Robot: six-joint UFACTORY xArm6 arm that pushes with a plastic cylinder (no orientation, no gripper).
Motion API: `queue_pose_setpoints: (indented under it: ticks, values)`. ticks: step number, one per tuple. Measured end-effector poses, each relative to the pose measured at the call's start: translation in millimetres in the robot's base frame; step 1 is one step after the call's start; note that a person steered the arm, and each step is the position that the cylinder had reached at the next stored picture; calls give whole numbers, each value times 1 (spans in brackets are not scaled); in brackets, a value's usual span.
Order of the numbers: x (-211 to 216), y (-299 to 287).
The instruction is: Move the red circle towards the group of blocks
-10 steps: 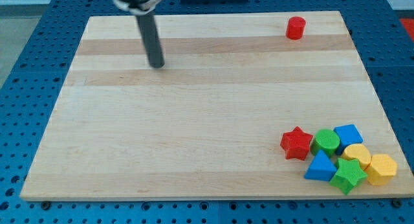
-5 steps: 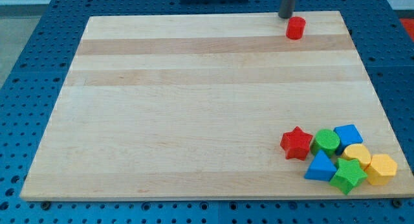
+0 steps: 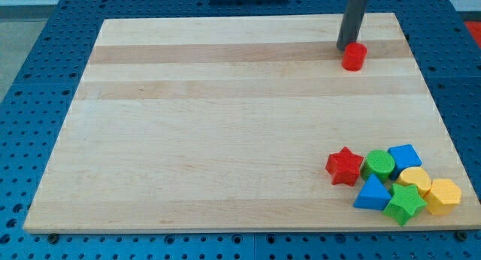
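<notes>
The red circle (image 3: 353, 56) is a small red cylinder near the view's top right of the wooden board (image 3: 225, 140). My tip (image 3: 349, 47) touches its upper left side, the rod rising to the view's top. The group of blocks sits at the view's bottom right: a red star (image 3: 344, 166), a green circle (image 3: 379, 164), a blue block (image 3: 405, 157), a yellow heart (image 3: 414, 179), a blue triangle (image 3: 372, 193), a green star (image 3: 405, 204) and a yellow hexagon (image 3: 443, 196).
The board lies on a blue perforated table (image 3: 30, 80). The board's right edge runs close to the group of blocks.
My tip swept from the view's upper left to the red circle, moved behind it and pushed it a little down and right.
</notes>
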State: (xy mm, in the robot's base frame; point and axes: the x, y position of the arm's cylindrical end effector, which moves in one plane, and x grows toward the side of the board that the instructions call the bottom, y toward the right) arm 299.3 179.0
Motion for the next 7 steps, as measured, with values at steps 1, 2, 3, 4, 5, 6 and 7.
queue_pose_setpoints:
  ticks: [1, 2, 3, 4, 5, 6, 7]
  values:
    - [17, 16]
    - [29, 33]
    - [37, 37]
    - [51, 37]
    - [70, 37]
    - [94, 37]
    - [119, 37]
